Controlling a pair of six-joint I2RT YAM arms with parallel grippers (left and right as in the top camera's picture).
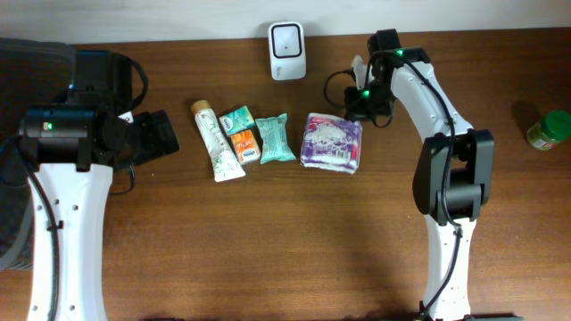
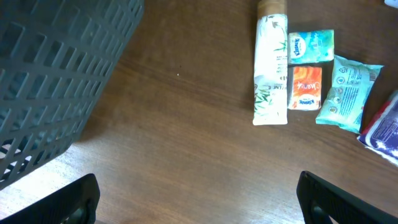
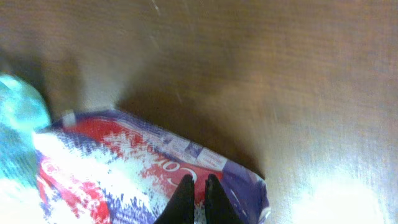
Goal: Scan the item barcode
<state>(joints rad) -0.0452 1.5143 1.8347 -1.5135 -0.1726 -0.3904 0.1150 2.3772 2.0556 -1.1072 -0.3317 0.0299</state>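
We locate the task item, the purple tissue pack (image 1: 332,141), flat on the table (image 1: 268,250) at the right end of the product row. The right gripper (image 3: 197,190) sits at the pack's right edge, fingers pressed together; we cannot tell whether wrapper film is caught between them. The pack lies to this gripper's left, nearly square, its slightly longer side running left-right. The white scanner (image 1: 287,38) stands further left, at the far edge. The left gripper (image 2: 196,190) is spread wide and well apart, so the right arm is nearer. The pack's white script appears to begin "Co"; other labels are illegible
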